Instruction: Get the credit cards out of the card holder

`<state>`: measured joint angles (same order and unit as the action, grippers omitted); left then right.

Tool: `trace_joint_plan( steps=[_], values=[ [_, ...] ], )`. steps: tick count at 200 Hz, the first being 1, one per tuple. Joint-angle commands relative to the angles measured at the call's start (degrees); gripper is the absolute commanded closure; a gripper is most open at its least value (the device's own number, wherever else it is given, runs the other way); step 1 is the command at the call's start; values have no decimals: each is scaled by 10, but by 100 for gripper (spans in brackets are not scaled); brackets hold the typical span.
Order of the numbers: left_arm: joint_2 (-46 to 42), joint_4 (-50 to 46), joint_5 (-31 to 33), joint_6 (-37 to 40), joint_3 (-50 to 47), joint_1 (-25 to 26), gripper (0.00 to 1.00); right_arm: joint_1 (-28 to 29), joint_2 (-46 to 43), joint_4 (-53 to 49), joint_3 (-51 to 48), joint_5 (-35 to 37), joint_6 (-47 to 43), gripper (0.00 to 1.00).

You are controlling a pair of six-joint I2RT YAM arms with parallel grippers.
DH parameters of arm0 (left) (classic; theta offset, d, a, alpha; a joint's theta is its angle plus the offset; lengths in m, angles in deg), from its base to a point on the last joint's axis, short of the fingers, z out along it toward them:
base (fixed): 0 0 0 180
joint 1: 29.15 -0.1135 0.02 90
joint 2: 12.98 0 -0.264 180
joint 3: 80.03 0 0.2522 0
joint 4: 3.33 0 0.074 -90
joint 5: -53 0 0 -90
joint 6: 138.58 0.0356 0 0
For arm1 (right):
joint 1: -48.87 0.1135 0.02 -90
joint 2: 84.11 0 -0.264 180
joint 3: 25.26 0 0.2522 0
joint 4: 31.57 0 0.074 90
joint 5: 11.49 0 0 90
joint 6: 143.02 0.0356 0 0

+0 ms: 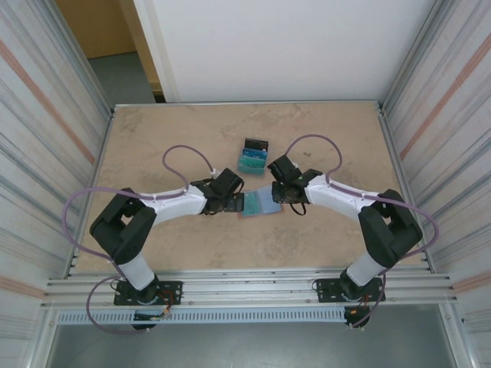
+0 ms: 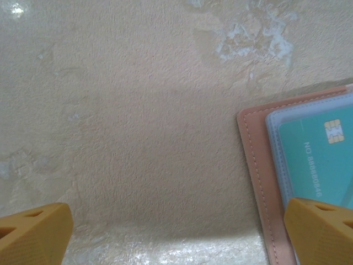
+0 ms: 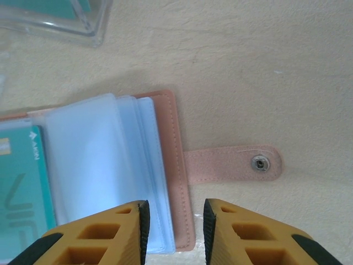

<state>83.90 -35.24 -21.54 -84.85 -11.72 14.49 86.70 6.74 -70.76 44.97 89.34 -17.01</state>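
Note:
The card holder (image 1: 258, 203) lies spread open on the table between my two grippers, salmon outside and pale blue sleeves inside. A teal credit card (image 2: 314, 160) sits in a sleeve on its left half and also shows in the right wrist view (image 3: 19, 182). My left gripper (image 1: 238, 203) is wide open at the holder's left edge (image 2: 259, 165), one fingertip (image 2: 320, 232) over that edge. My right gripper (image 3: 175, 226) stands partly open, its jaws astride the holder's right edge (image 3: 165, 143) without clamping it. The closing tab (image 3: 231, 165) lies flat, pointing right.
A clear plastic box (image 1: 252, 156) stands just behind the holder with teal and black cards in it; its corner (image 3: 83, 27) shows in the right wrist view. Striped walls (image 1: 46, 115) close in the tan table (image 1: 176, 138) on both sides.

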Motion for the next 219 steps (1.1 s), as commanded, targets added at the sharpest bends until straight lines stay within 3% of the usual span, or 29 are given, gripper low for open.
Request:
trace_joint_plan(
  steps=[1, 52, 89, 219],
  values=[
    [5, -11, 3, -12, 4, 4, 1, 11, -23, 4, 24, -34, 4, 67],
    [6, -7, -3, -15, -9, 5, 1, 15, 30, 57, 34, -175, 5, 75],
    [7, -7, -4, -18, -14, 4, 1, 17, 80, 69, 55, -226, -5, 79],
    [15, -14, -3, -18, -13, 4, 1, 11, 147, 61, 70, -242, -18, 77]
  ],
)
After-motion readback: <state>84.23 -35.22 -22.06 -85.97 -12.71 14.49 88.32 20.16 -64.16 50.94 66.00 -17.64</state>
